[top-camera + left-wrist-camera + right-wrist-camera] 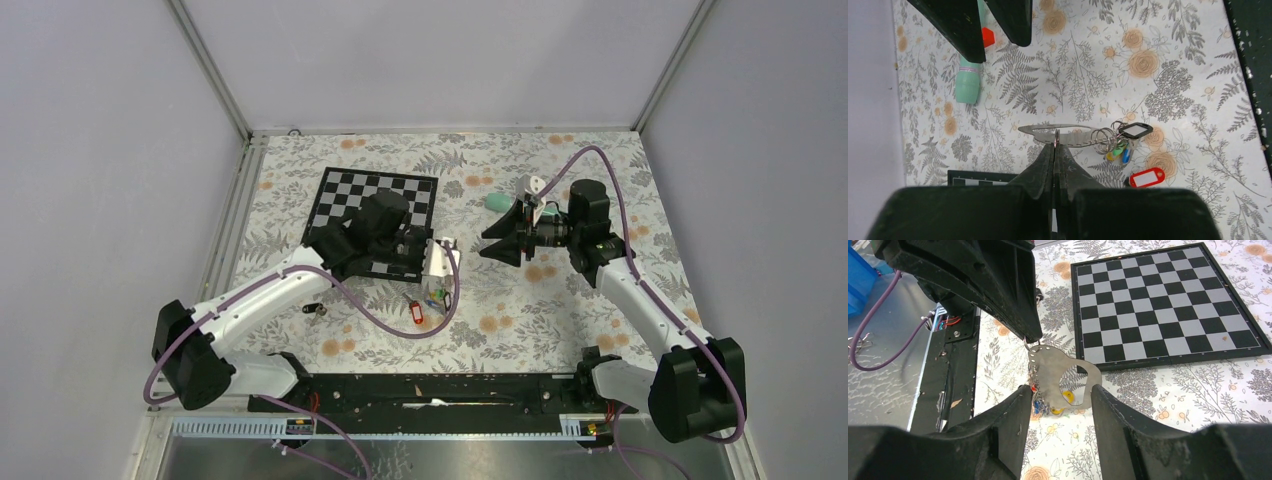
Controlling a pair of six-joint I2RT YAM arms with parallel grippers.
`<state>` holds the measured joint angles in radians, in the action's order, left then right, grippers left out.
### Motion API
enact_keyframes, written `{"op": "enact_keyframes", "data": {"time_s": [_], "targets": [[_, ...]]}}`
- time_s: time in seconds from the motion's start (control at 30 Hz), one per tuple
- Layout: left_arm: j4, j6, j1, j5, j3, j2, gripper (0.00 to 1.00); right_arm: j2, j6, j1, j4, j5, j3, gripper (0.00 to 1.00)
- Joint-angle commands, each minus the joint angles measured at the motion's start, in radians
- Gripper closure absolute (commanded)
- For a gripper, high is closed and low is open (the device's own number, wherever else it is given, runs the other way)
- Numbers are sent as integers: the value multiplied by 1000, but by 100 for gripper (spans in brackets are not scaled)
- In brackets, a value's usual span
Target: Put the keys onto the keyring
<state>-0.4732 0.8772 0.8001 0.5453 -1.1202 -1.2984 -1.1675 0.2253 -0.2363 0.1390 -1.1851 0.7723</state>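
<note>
Floral-print table (pixel 560 300) boxed in by plain grey walls on the left, far and right sides, with metal frame posts rising at the far corners. Along the near edge, a black base rail (pixel 450 385) between the two arm bases. On the far left of the cloth, a chessboard (pixel 340 195), partly under the left arm; past the middle toward the far edge, a teal tube (pixel 497 203) lying flat. Near the table's middle, the left claw (pixel 1055 147) with fingers pressed together, clamped on the rim of the keyring (pixel 1033 128) and holding it up off the cloth. Hanging from the keyring on small split rings, a bunch of keys (pixel 1120 145) with black, green, blue and yellow tags. Loose on the cloth just beside that bunch, toward the near edge, a red-tagged key (pixel 1147 177). Facing the keyring from the right, the right claw (pixel 1055 405), fingers spread apart and gripping nothing, close but not touching. Near the left forearm, a small dark object (pixel 313 309), too small to tell. Open cloth along the right wall and between the keys and the rail.
</note>
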Motion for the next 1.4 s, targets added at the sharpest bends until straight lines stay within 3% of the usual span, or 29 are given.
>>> {"op": "enact_keyframes", "data": {"time_s": [0.0, 0.43, 0.6, 0.87, 1.37], "targets": [[70, 72, 24, -93, 7, 54, 100, 0, 39, 11, -7, 22, 13, 45], [126, 2, 66, -184, 20, 35, 100, -6, 27, 14, 14, 17, -6, 45], [126, -169, 64, -101, -44, -10, 100, 1, -46, 8, 70, -15, 6, 46], [132, -431, 24, 71, -145, -94, 100, 35, -10, -14, -3, -61, 21, 46], [163, -551, 10, 158, -187, -158, 100, 25, 28, -53, -38, -50, 29, 53]]}}
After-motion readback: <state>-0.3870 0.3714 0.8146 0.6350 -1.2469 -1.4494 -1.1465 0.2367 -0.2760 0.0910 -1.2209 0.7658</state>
